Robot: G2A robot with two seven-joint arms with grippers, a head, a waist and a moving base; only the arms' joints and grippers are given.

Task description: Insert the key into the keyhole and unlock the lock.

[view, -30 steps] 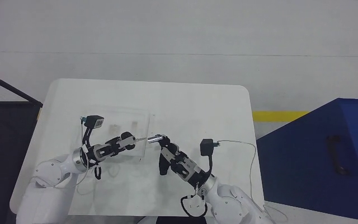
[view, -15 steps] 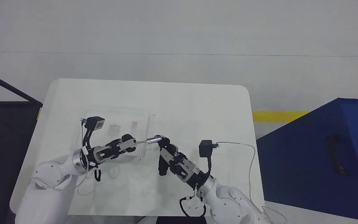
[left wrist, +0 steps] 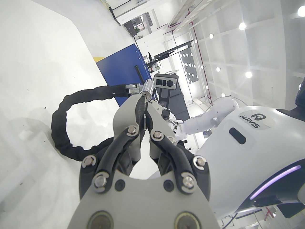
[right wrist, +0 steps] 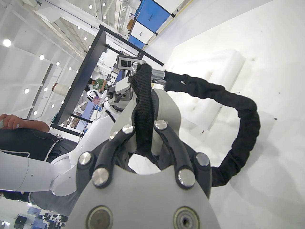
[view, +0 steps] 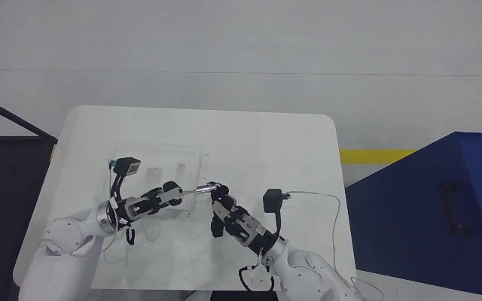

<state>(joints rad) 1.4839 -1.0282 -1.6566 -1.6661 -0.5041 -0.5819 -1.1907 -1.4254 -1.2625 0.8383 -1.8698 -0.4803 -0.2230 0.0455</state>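
I think I'm mid-insertion here. My left end effector (left wrist: 143, 102) is pressed together on the key (left wrist: 144, 120), with the blade aimed at the silver lock head (left wrist: 146, 88) and the tip right at its face. Can't tell how deep it sits. The right end effector (right wrist: 142, 89) is pinching the black cable (right wrist: 247, 120) just behind that head, holding it up off the table (view: 263, 143). In the top view the lock head sits near the table's middle, with the key arm at its 9 o'clock and the holding arm at its 4 o'clock.

To do this well, I'd line the blade up dead straight with the cylinder axis and push slow. That fabric sleeve looks squishy, so the head will probably swivel if I lean on it, and the right side needs to brace firm. No twisting until the key is fully home, or it'll likely bind or slip in the pinch.
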